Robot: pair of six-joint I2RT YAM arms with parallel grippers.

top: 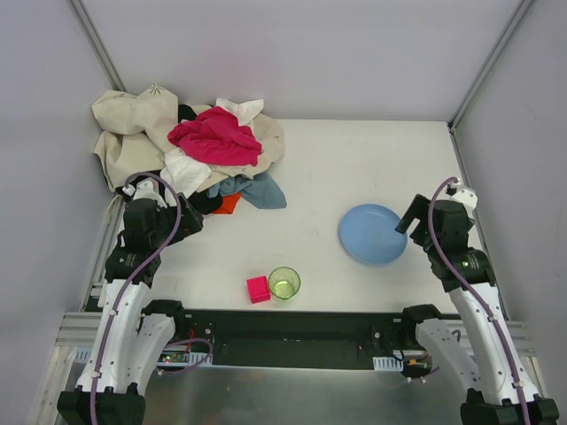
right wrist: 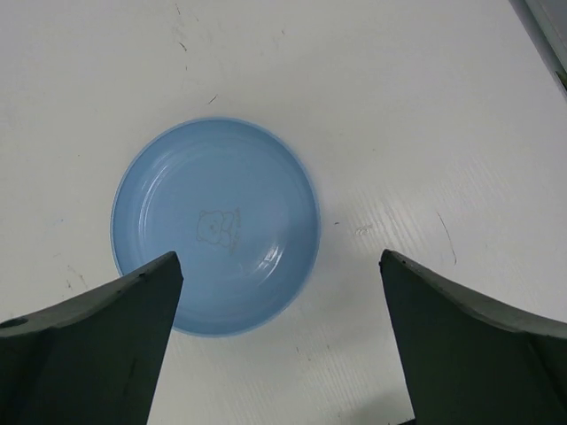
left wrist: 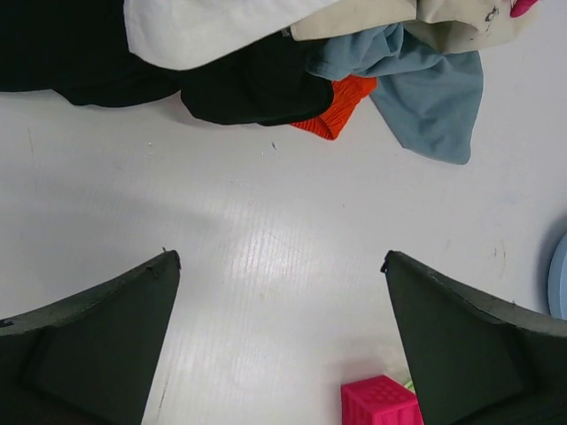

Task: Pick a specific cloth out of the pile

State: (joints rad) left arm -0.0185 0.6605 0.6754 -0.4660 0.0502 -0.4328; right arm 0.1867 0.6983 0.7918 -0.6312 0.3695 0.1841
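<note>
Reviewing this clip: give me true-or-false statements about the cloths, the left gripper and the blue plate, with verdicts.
1. Only a corner of the bright orange-red fabric cloth shows, under the heap of mixed fabrics. True.
2. The left gripper is shut on that cloth. False: it is open, holding nothing.
3. The small pink cube sits on the round blue plate. False: that plate is bare; the cube stands beside the translucent green cup.
4. A magenta-pink cloth lies atop the heap. True.

No legible text; blue plate [right wrist: 266, 177] bears faint unreadable emblem.
</note>
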